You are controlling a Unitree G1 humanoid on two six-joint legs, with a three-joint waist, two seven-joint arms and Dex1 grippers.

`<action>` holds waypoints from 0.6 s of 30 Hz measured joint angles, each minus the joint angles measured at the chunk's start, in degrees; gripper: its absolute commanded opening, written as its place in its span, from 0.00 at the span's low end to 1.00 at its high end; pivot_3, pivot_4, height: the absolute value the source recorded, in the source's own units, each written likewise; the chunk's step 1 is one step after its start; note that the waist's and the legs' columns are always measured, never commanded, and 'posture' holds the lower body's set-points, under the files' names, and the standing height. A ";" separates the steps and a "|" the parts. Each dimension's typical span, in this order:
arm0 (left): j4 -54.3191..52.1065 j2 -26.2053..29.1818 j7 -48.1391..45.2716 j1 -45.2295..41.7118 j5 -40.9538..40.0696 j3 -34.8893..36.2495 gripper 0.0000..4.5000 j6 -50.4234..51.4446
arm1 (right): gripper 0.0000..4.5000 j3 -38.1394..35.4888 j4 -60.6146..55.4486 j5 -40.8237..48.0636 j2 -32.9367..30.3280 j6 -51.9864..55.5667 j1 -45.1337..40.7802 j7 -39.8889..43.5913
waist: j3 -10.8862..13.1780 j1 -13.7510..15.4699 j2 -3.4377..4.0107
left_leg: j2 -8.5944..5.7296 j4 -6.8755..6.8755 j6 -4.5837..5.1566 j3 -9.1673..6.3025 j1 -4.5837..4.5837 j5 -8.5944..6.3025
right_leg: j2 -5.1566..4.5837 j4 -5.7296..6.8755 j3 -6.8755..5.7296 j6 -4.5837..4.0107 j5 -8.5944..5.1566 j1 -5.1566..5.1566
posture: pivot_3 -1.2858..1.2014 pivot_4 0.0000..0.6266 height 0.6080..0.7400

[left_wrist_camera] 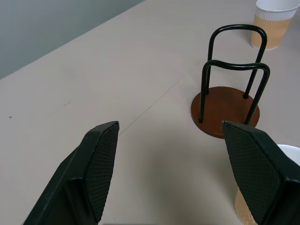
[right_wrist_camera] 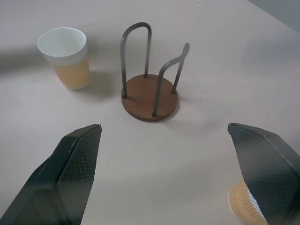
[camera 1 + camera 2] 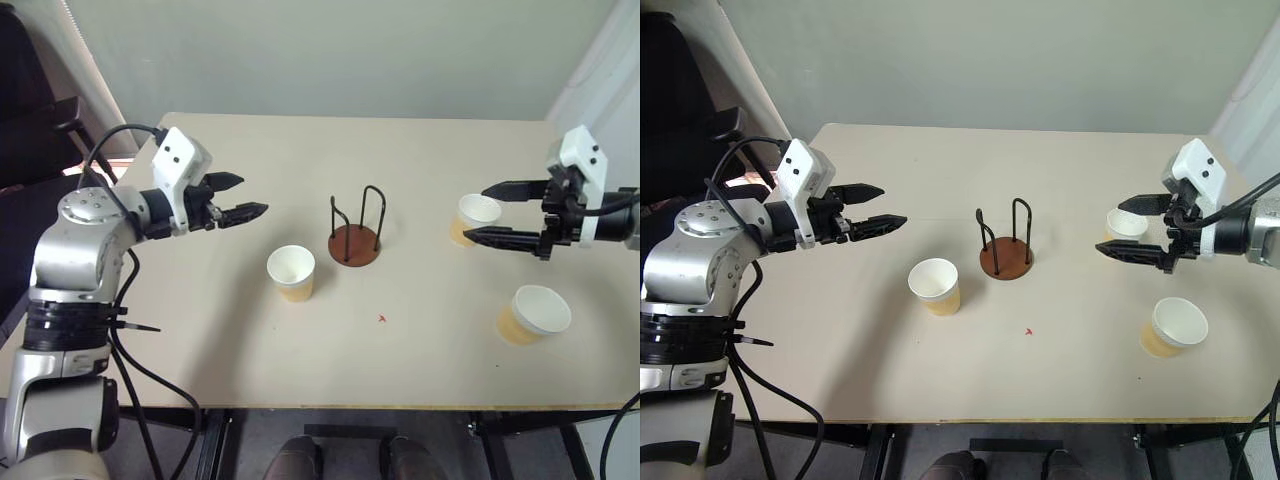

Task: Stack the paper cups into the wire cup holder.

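Three tan paper cups stand upright on the table: one left of centre (image 3: 291, 272), one at the right (image 3: 477, 217), one nearer the front right (image 3: 533, 313). The wire cup holder (image 3: 355, 240), a brown disc with two black loops, stands empty at the table's middle. My left gripper (image 3: 252, 196) hovers open above the table, left of the holder and pointing toward it. My right gripper (image 3: 476, 212) hovers open at the right cup, its fingers on either side of that cup in the head views, and it grips nothing. In the right wrist view that cup (image 2: 241, 206) sits low beside one finger.
The beige table (image 3: 400, 340) has bare surface around the holder and along its front edge. A small red mark (image 3: 381, 319) lies in front of the holder. A dark chair (image 3: 30, 130) stands off the table's left side.
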 measured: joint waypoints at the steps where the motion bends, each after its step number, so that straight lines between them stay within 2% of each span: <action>1: 0.02 -0.05 -0.01 -0.15 0.00 -0.01 0.83 0.00 | 1.00 0.00 -0.26 0.13 0.00 0.21 -0.01 -0.02 | 0.00 0.00 0.00 | 0.00 0.00 0.00 0.00 0.00 0.00 | 0.00 0.00 0.00 0.00 0.00 0.00 | 0.52 0.24 1.00; 8: 0.85 -1.65 -0.76 -1.33 0.03 -1.48 0.83 0.35 | 1.00 -0.79 -0.45 1.07 -0.04 2.61 -0.59 -1.46 | 0.00 0.00 0.00 | 0.00 0.01 -0.01 -0.01 0.01 0.01 | -0.01 0.02 0.00 0.00 0.00 0.00 | 0.52 0.24 1.00; 14: -3.52 1.21 -8.99 -1.30 -2.63 -6.17 0.83 6.02 | 1.00 -3.36 -0.84 2.86 -0.06 5.76 -0.57 -3.26 | 0.01 0.00 -0.01 | 0.00 -0.12 -0.02 0.01 -0.01 0.01 | -0.01 -0.02 0.00 -0.02 -0.01 -0.04 | 0.52 0.24 1.00; 18: -3.62 0.13 -10.48 -2.18 -3.22 -8.94 0.83 7.79 | 1.00 -5.58 -3.24 3.99 -0.18 7.50 1.03 -5.03 | 0.01 0.12 -0.01 | 0.00 -0.14 -0.08 -0.02 0.00 0.05 | -0.02 -0.01 0.00 -0.02 -0.01 -0.04 | 0.52 0.24 1.00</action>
